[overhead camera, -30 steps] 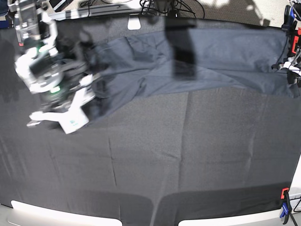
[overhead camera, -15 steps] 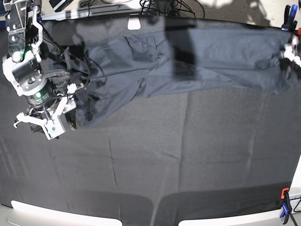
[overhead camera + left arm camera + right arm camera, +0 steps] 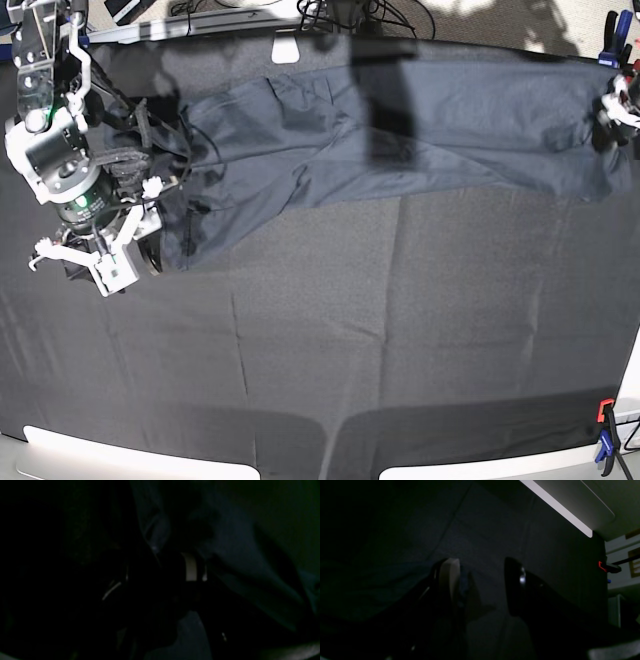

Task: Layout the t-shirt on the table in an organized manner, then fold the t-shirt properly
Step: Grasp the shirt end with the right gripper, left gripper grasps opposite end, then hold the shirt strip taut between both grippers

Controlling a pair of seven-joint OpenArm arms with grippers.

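In the base view, the t-shirt (image 3: 400, 130) is seen stretched along the far side of the table (image 3: 320, 350), the right gripper (image 3: 95, 255) just beside its end. The right wrist view shows those jaws apart and empty. In the dark left wrist view, the left gripper (image 3: 160, 567) is seen spread among folds, holding nothing discernible; bunching could be caused there.

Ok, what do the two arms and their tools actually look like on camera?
The right arm is white and grey with black joints, loose black cables and a small green light. The right tool has a white bracket; the right wrist view shows one pale finger and one black. Of the left tool only white and black parts show at the base view's edge.
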